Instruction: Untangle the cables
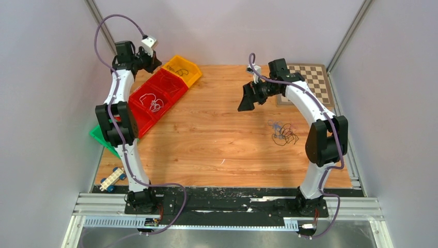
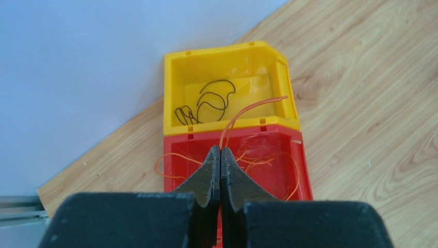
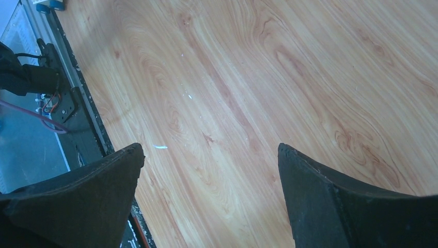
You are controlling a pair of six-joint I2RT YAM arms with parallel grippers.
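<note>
The wooden table (image 1: 217, 150) has a row of bins: one yellow bin (image 2: 174, 93), at least two red, one green bin (image 1: 98, 135). The left gripper (image 2: 221, 151) pinches a thin orange wire (image 2: 248, 109) over a red bin (image 2: 304, 170). The right gripper (image 3: 209, 150) is spread wide over bare wood, holding nothing. One black wire (image 2: 214, 98) lies in the yellow bin. One white wire (image 1: 153, 102) lies in another red bin. The tangle of cables (image 1: 284, 133) lies on the table near the right arm.

On your desk (image 1: 217, 150), note a yellow bin (image 2: 217, 50) at the far left. Red bins (image 1: 173, 88) adjoin it, with a green bin (image 1: 99, 135) nearer. A wheeled toy block (image 1: 112, 180) lies at the near-left edge, and a chessboard (image 1: 315, 82) at the far right.
</note>
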